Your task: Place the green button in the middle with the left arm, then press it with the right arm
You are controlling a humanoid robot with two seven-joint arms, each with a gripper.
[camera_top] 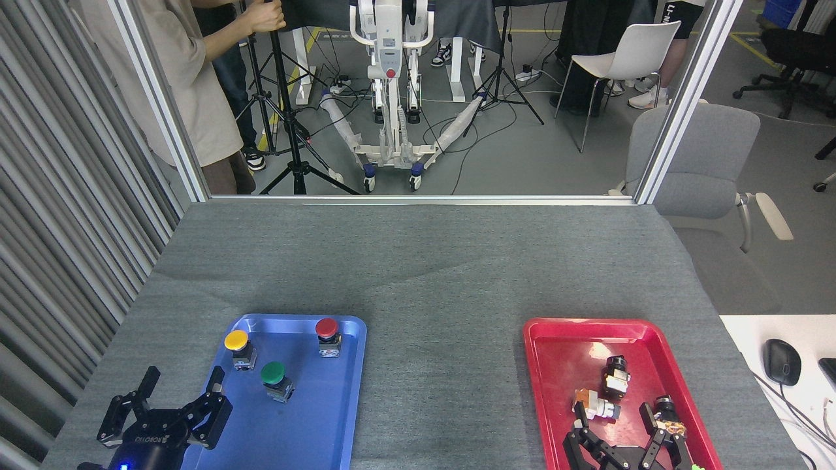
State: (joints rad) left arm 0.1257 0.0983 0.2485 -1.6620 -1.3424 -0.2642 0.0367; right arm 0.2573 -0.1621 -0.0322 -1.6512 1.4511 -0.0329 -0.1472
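Sitting upright in blue tray (353, 391) centre: green button (273, 374), clear of rims. Left gripper (183, 384) spread wide over tray's near-left edge. Right gripper (614, 418) spread wide over red tray (542, 365). Grey cloth middle (444, 372) between trays unobstructed.

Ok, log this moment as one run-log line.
stage: not started | round green-capped push button: in blue plastic tray | left gripper: open, empty | right gripper: open over red tray
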